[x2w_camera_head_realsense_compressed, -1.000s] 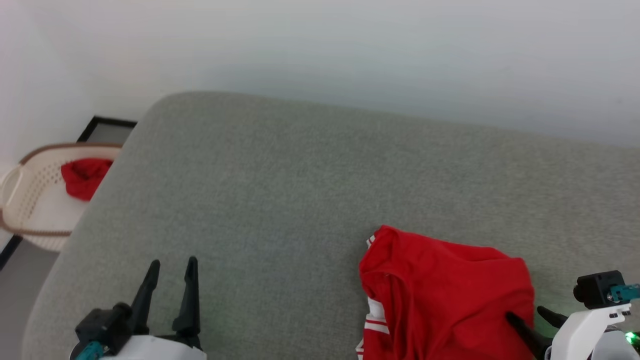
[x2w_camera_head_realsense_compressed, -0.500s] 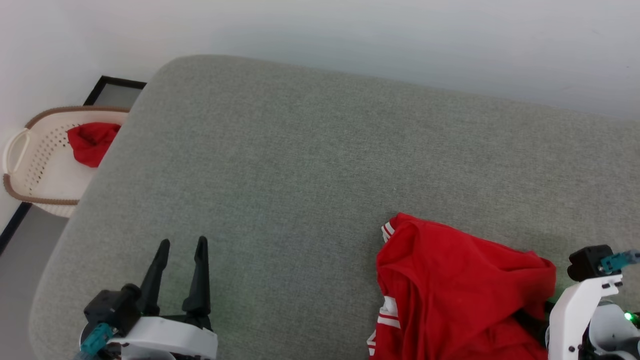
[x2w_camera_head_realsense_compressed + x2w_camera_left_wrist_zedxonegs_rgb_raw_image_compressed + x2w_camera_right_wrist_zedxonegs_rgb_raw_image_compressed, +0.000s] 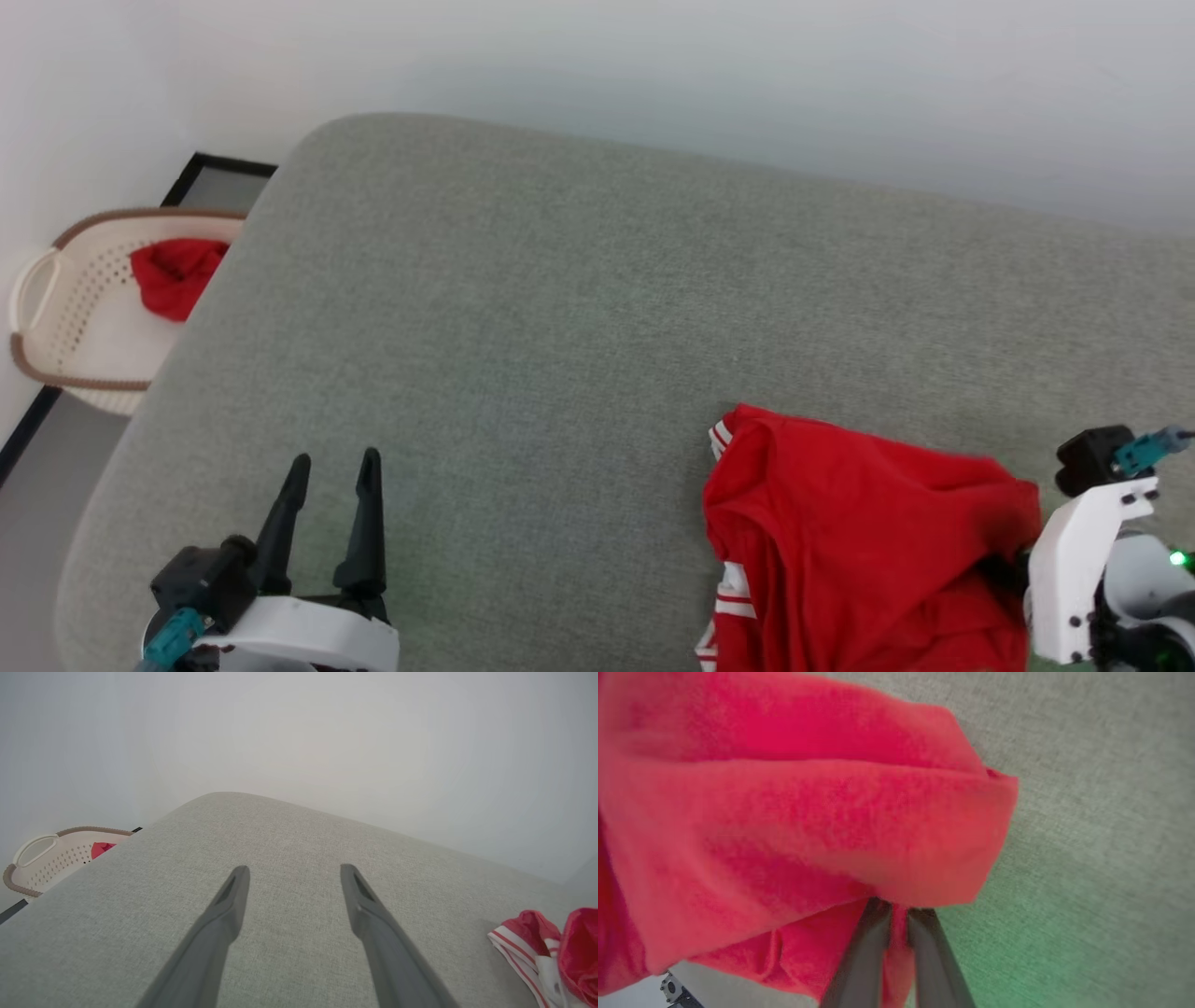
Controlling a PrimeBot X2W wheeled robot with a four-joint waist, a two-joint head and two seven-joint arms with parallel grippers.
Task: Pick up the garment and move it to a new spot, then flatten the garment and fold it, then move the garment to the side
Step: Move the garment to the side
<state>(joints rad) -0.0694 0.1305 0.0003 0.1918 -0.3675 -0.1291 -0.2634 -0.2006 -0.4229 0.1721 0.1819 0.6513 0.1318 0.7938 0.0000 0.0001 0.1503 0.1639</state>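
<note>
The garment (image 3: 859,541), a red shirt with white-and-red striped trim, lies bunched at the near right of the grey cushion (image 3: 560,327). Its striped edge shows at the right of the left wrist view, on the garment (image 3: 537,942). My right gripper (image 3: 899,910) is shut on a fold of the garment (image 3: 808,812), which drapes over its fingertips; in the head view its fingers are hidden under the red cloth beside the white wrist (image 3: 1074,569). My left gripper (image 3: 331,462) stands open over bare cushion at the near left, well apart from the garment, its fingers (image 3: 229,900) spread with nothing between them.
A cream laundry basket (image 3: 56,317) sits on the floor off the cushion's left edge, with a small plain red cloth (image 3: 173,275) inside. A pale wall runs behind the cushion. The cushion's left edge curves down to grey floor.
My right gripper has closed on the garment's right side, and the cloth has bunched up there. The head camera has shifted. The left gripper stays open in place.
</note>
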